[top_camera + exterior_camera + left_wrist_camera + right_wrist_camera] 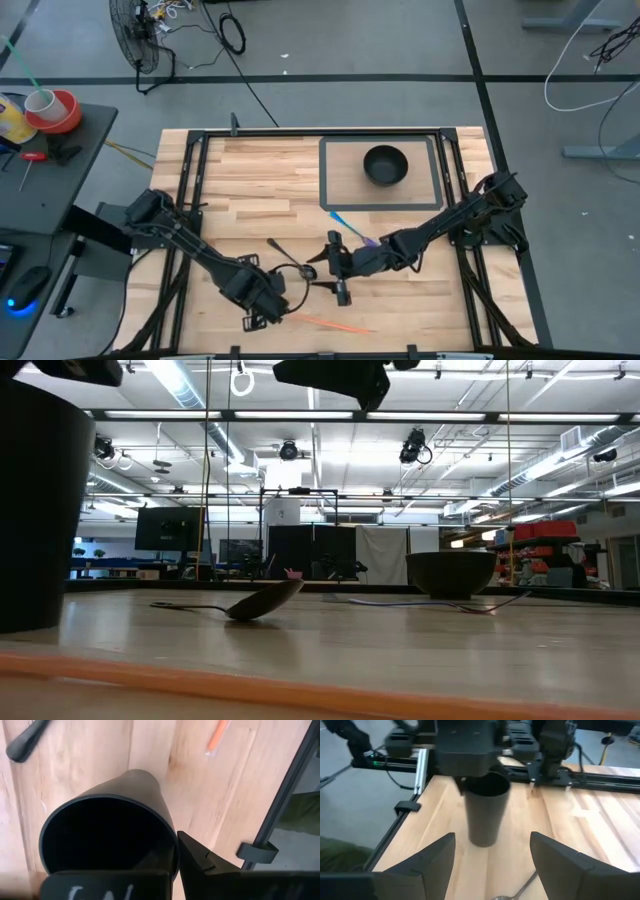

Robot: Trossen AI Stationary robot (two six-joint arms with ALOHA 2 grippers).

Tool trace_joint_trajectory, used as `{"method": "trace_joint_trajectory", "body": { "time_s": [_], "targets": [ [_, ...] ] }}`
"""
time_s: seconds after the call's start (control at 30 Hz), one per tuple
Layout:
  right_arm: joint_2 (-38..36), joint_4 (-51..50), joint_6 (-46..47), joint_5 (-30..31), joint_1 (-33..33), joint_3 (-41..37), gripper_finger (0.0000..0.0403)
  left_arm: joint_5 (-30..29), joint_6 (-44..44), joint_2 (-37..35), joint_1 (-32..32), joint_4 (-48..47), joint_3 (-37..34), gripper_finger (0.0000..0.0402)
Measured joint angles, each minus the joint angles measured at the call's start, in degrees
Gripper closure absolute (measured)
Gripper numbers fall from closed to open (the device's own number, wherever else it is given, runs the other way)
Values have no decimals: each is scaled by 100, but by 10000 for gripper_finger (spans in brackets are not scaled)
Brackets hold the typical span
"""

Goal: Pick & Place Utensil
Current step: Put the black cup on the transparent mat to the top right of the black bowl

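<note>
The black cup (486,809) is gripped at its rim by the clenched left gripper (176,855), seemingly steadied for the spoon (240,603), over which the right gripper (492,857) is held spread.

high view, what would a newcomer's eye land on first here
Probably the two dark arms meeting low over the near half of the wooden table. The left gripper is shut on the rim of a black cup, and the open right gripper faces it over a dark spoon. A black bowl sits on the far tray.
</note>
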Motion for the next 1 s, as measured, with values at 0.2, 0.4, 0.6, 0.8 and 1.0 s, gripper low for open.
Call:
{"method": "trace_joint_trajectory", "body": {
  "time_s": [0.2, 0.4, 0.6, 0.8, 1.0],
  "targets": [
    [192, 147, 33, 88, 68, -7, 108, 56, 16, 11, 21, 3, -7, 366],
    [740, 1029, -6, 112, 37, -4, 51, 63, 1, 11, -56, -18, -9, 303],
    [1391, 1890, 136, 103, -90, -4, 16, 114, 20, -315, -58, -122, -9, 222],
    [1992, 2018, 272, -104, -286, 360, 4, -198, -148, -924, -95, -151, -7, 178],
    [2648, 1961, 239, -454, -430, 1191, 4, -1091, -764, -1528, -659, -493, -2, 173]
  ]
}}
